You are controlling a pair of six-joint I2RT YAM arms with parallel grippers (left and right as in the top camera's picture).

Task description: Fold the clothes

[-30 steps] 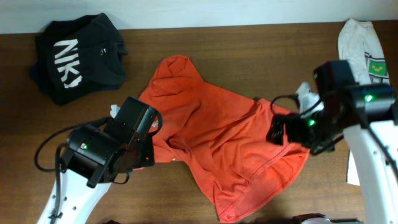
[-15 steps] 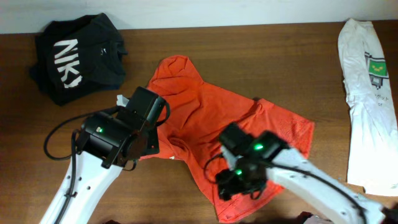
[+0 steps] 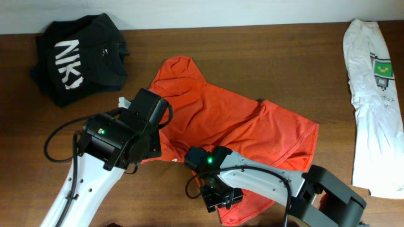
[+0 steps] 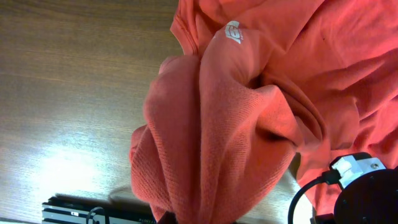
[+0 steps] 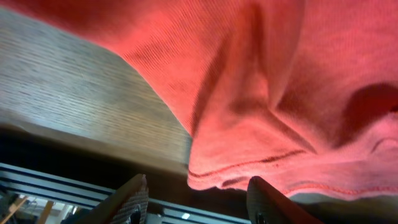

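The clothes in hand are an orange-red T-shirt (image 3: 233,126) lying crumpled across the middle of the wooden table (image 3: 265,57). My left gripper (image 3: 150,150) sits at the shirt's left edge. In the left wrist view it is shut on a thick bunch of the orange fabric (image 4: 211,124), which rises out of the jaws at the bottom of the frame. My right gripper (image 3: 218,192) is low at the shirt's front hem. In the right wrist view that gripper (image 5: 198,179) is open, its two fingers apart with the stitched hem (image 5: 249,165) hanging just above the gap.
A black shirt with white lettering (image 3: 76,57) lies bunched at the back left. A white shirt with a green print (image 3: 372,82) lies along the right edge. The table's front edge (image 5: 93,143) runs close under the right gripper.
My right arm has swung from the shirt's right side across to its front hem, and its jaws have narrowed. My left gripper shifted slightly toward the back, still gripping fabric.
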